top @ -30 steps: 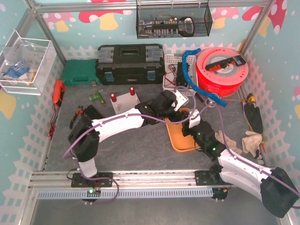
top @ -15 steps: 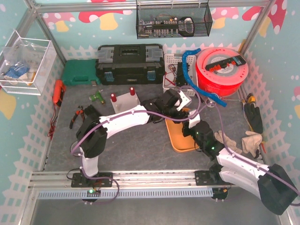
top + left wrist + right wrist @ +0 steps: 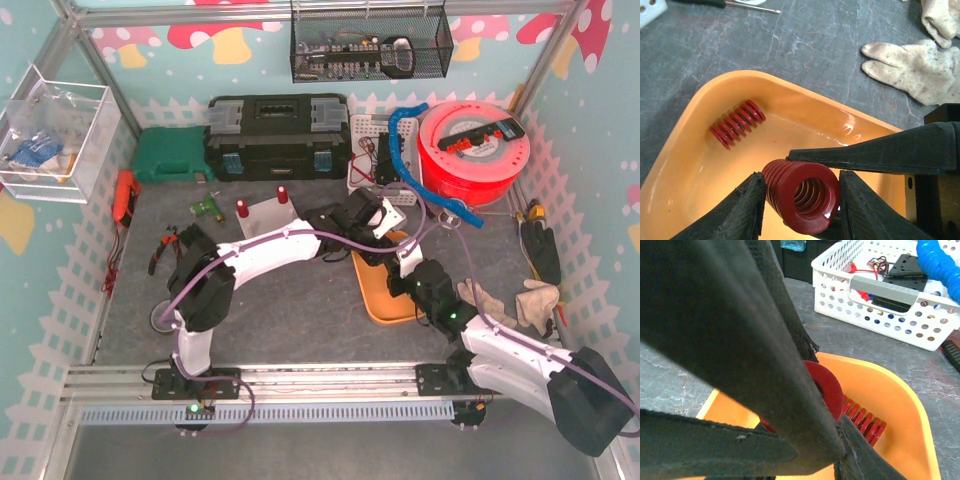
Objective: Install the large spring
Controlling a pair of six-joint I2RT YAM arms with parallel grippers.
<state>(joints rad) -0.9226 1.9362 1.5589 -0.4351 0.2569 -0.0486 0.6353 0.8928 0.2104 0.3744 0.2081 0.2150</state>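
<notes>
Orange tray (image 3: 692, 117) on grey surface (image 3: 805, 45): holds small red spring (image 3: 737, 124), lying by tray wall. White basket (image 3: 362, 150) at far side: wires, black parts. L jaws closing around large red spring (image 3: 801, 195), held just over tray. R jaws: open/closed can't tell. Vs 1 s ago: L and R jaws lowered.
</notes>
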